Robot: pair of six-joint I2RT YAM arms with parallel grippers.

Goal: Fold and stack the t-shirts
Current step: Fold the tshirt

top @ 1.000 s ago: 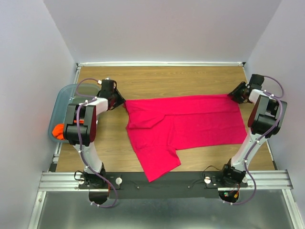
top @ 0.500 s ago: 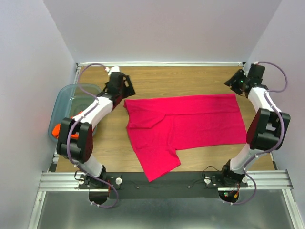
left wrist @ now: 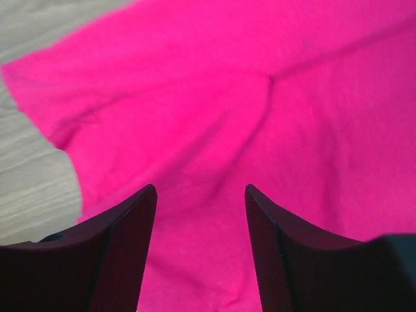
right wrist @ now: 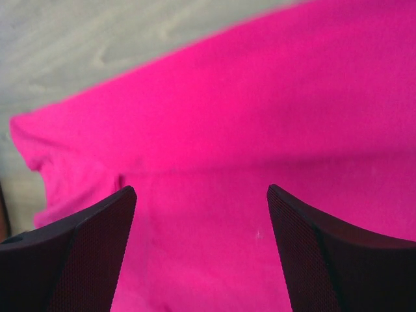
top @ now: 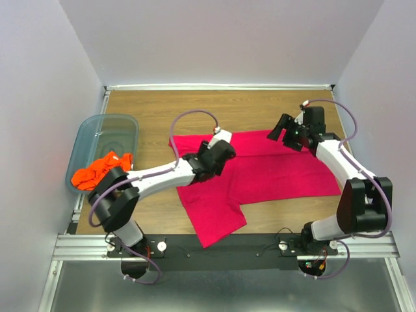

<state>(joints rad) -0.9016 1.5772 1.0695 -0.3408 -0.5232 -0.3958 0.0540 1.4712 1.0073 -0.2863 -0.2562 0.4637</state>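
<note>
The magenta-pink t-shirt (top: 273, 172) lies spread on the wooden table, partly folded, with one flap reaching toward the near edge. It fills the left wrist view (left wrist: 214, 110) and the right wrist view (right wrist: 260, 143). My left gripper (top: 224, 154) is open and empty above the shirt's left part; its fingertips (left wrist: 146, 195) frame bare cloth. My right gripper (top: 281, 128) is open and empty over the shirt's far edge. The orange t-shirt (top: 99, 170) is crumpled in a heap at the near end of the bin.
A translucent blue-grey plastic bin (top: 110, 127) stands at the table's left edge. White walls close in the table at the back and sides. A metal rail (top: 214, 244) with the arm bases runs along the near edge.
Both arms have swung inward from the shirt's far corners. The left gripper has moved right over the shirt's left part; the right gripper has moved left over the far edge. The shirt lies unchanged.
</note>
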